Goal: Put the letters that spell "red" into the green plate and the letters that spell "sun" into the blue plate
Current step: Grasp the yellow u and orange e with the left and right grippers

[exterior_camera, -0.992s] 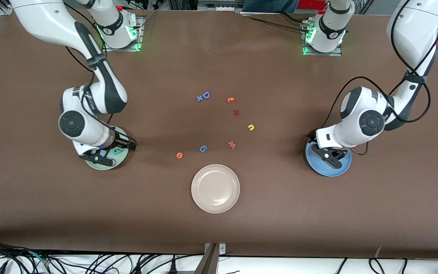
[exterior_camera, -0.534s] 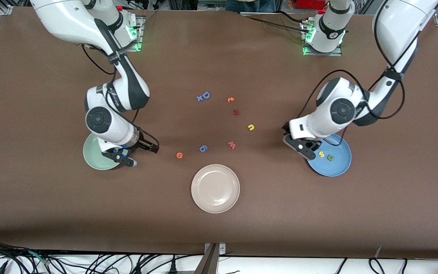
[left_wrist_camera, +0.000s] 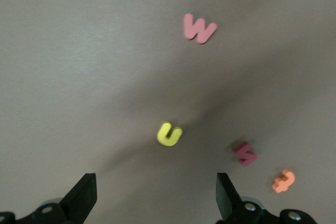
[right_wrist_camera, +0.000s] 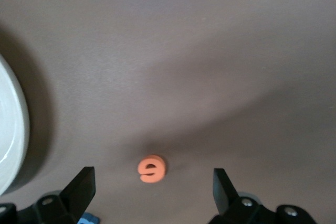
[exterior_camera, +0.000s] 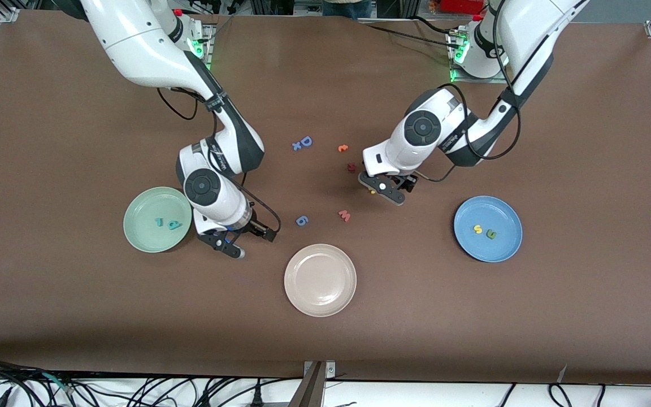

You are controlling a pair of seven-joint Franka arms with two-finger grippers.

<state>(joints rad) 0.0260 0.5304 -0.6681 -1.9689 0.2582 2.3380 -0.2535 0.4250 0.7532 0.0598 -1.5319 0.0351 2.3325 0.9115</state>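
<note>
Showing orange "e" (right_wrist_camera: 152,168) | right wrist only | front: hidden by right gripper (exterior_camera: 229,244)

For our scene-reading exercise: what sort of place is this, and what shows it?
Probably a robotics lab: two arms bolted to a brown table, cables along its edge, and foam letters like the pink w being sorted into plates.

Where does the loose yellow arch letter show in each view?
Front view: yellow arch letter mostly hidden under the left gripper, farther from the camera than the pink "w".
Left wrist view: mid-picture, ahead of the open gripper.
Right wrist view: not in it.
Shared landmark: the pink "w".
</note>
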